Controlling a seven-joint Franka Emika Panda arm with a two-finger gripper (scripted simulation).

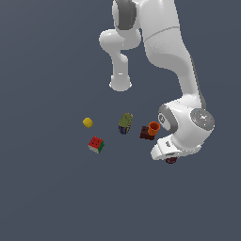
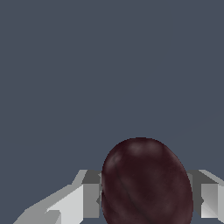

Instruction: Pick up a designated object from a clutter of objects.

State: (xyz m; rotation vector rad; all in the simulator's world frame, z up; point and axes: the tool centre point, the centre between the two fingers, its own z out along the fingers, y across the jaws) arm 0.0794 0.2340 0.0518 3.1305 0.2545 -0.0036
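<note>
- The end effector (image 2: 146,199) has its two grey fingers (image 2: 91,200) on either side of the maroon ball (image 2: 146,183); in the wrist view both sit right against the ball's flanks, so I judge it to be gripping the ball.
- In the exterior view the ball (image 1: 171,160) shows only as a dark sliver under the white hand of the arm (image 1: 181,136). It is just beside the orange cup (image 1: 153,127), on the exterior view's right of it and a little nearer the camera.
- Whether the ball is off the table (image 1: 47,197) is hard to tell: the wrist view shows only plain grey behind it, and no clear shadow gap is visible.
- Progress, as I judge it: reaching and closing look done; a clear lift away from the clutter is what remains.
- The ball looks egg-shaped from the wrist, dark maroon, glossy, with faint mottling and a soft highlight near its top.
- The rest of the clutter lies on the far side of the cup from the ball: the brown block (image 1: 146,133) touches the cup, the olive can (image 1: 125,123) is near it, and the coloured cube (image 1: 96,144) and yellow piece (image 1: 87,123) are well apart.
</note>
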